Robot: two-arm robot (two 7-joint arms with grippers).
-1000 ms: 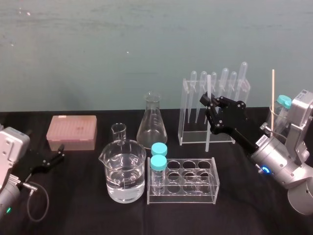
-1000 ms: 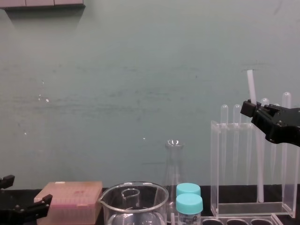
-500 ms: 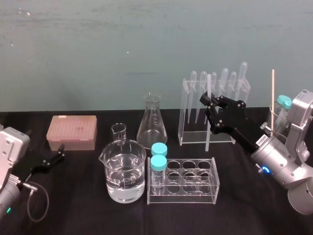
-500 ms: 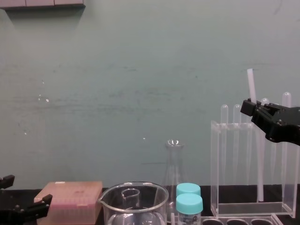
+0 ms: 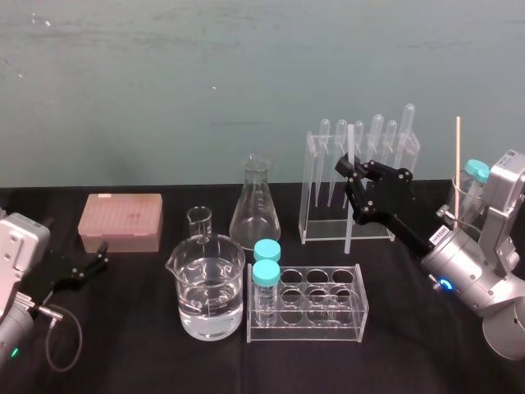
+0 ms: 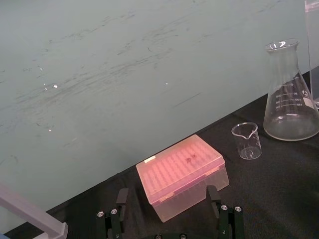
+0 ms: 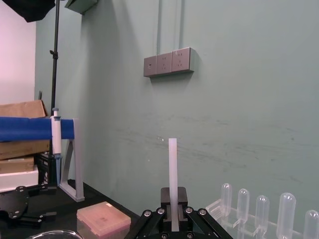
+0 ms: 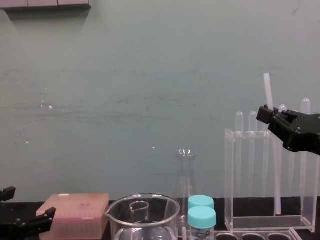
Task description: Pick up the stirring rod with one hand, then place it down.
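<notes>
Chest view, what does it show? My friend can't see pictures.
The right gripper is shut on the stirring rod, holding it upright by the clear pipette rack. Lower down stand a flask, a beaker, two blue-capped vials and a pink box; the left gripper rests open at the lower left.

The right pincer (image 5: 351, 190), raised, clamps the stirring rod (image 5: 350, 141) upright. The left pincer (image 5: 97, 256) sits low, fingers apparently parted.
</notes>
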